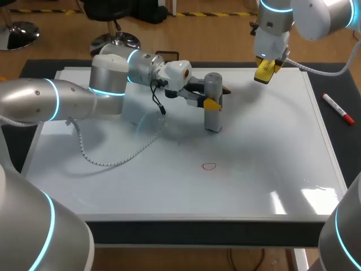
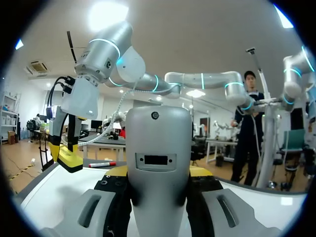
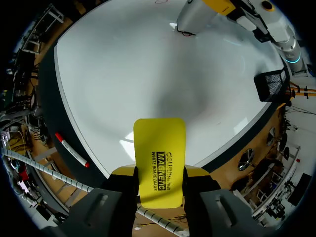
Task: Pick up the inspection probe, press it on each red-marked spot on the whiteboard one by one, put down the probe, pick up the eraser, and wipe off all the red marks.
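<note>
The grey inspection probe [image 1: 212, 90] stands upright with its foot on the whiteboard [image 1: 259, 169], my left gripper [image 1: 212, 104] shut on it. In the left wrist view the probe [image 2: 158, 158] fills the space between the fingers. A red ring mark [image 1: 209, 166] lies nearer the front edge, apart from the probe. In the right wrist view a thin red trace [image 3: 186, 33] shows at the probe's [image 3: 197, 15] foot. My right gripper [image 1: 269, 63] hangs above the board's far right corner, shut on the yellow eraser [image 1: 264, 74], which shows between its fingers [image 3: 159, 165].
A red marker [image 1: 338, 108] lies on the dark table right of the whiteboard, also in the right wrist view [image 3: 71, 150]. My left arm's coiled cable [image 1: 113, 161] trails over the board's left half. A black wire holder [image 1: 167, 55] sits just inside the far edge.
</note>
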Robot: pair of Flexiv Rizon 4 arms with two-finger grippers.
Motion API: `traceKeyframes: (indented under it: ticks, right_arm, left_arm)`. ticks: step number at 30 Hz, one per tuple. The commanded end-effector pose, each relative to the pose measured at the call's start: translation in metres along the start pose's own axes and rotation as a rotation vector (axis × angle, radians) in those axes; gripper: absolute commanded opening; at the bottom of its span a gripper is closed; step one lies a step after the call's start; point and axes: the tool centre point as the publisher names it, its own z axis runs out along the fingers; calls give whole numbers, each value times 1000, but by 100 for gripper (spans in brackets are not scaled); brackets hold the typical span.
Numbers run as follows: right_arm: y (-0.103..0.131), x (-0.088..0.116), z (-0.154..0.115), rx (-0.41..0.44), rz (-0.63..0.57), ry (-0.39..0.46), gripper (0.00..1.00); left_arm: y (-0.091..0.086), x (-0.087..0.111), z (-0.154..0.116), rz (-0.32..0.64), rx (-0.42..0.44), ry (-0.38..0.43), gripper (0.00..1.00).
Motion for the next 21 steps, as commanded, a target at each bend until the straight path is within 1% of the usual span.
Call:
traceKeyframes:
  ticks: [1,8,11,17,21]
  right_arm:
    - [-1,0,-1,1,-2,4,0]
    - [-1,0,-1,1,-2,4,0]
    - [-1,0,-1,1,-2,4,0]
    - [-1,0,-1,1,-2,4,0]
    - [-1,0,-1,1,-2,4,0]
  left_arm:
    - [-2,0,0,11,-2,5,0]
    - [-34,5,-2,72,-21,10,0]
    - [-44,8,-6,88,-29,2,0]
    - [-55,10,-17,97,-54,-28,0]
    - [-63,11,-32,103,-73,-76,0]
